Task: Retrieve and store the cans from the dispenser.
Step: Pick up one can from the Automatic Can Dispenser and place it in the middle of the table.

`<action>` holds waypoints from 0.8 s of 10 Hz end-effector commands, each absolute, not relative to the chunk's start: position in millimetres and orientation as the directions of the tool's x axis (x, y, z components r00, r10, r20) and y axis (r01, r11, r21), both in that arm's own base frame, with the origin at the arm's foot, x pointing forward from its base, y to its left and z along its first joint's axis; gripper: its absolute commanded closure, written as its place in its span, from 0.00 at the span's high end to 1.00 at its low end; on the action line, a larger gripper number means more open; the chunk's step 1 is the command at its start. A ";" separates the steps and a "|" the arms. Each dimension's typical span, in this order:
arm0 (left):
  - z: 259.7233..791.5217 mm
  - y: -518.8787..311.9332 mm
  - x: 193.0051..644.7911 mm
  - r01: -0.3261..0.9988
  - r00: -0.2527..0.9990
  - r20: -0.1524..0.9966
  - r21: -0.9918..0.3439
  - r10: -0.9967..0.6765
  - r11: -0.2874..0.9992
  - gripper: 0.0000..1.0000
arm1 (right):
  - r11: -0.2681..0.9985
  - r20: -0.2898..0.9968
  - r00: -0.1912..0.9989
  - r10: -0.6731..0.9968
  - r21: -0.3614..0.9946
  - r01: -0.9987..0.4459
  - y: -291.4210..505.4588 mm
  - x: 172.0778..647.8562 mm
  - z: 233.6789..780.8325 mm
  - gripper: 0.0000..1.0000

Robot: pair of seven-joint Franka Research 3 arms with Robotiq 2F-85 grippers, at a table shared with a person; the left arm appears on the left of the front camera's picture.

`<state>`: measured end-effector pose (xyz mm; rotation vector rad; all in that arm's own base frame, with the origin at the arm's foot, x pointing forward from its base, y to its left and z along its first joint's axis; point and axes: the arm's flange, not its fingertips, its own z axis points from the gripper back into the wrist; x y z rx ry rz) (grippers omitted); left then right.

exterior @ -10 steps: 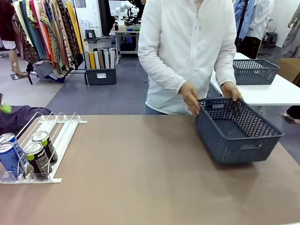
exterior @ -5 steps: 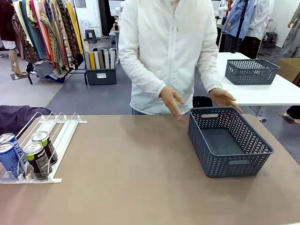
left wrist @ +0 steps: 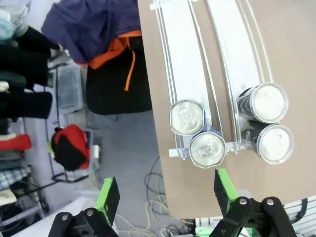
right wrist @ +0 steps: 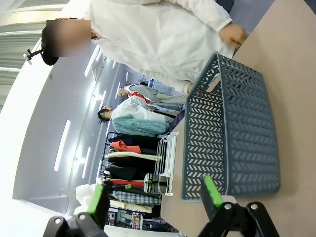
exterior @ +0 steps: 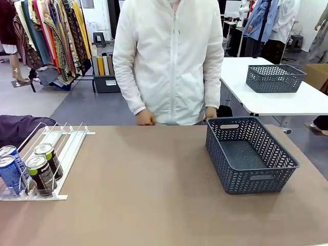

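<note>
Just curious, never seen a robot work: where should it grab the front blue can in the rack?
Probably its upper body, coming from above. The front blue can stands upright at the rack's stop, fenced on both sides, with another can close behind, so only the top part stands free.

Beyond my plain brown desk (exterior: pixel 154 205) I see a grey floor (exterior: pixel 97 105), a rack of colourful hanging garments (exterior: pixel 51 36) far left, a dark grey bin of upright boards (exterior: pixel 110 74) beside it, and a white table (exterior: pixel 287 102) far right. Long ceiling strip lights (right wrist: pixel 62 144) glow overhead.
</note>
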<state>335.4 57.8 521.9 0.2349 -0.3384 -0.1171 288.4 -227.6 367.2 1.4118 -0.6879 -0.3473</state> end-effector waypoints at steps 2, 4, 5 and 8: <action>508.2 69.8 352.6 -0.016 0.984 0.180 0.127 -0.007 0.992 1.00 | 0.145 0.224 0.768 -0.600 0.975 -0.171 -227.1 285.8 371.5 1.00; 500.1 82.1 352.1 -0.041 0.990 0.136 0.040 0.035 0.998 1.00 | 0.145 0.224 0.768 -0.600 0.975 -0.171 -227.1 285.8 371.5 1.00; 498.7 84.1 351.5 -0.045 0.991 0.127 -0.034 0.049 0.998 1.00 | 0.145 0.224 0.768 -0.600 0.975 -0.171 -227.1 285.8 371.5 1.00; 498.8 76.6 362.4 -0.049 0.990 0.124 -0.145 0.068 0.988 1.00 | 0.145 0.224 0.768 -0.600 0.975 -0.171 -227.1 285.8 371.5 1.00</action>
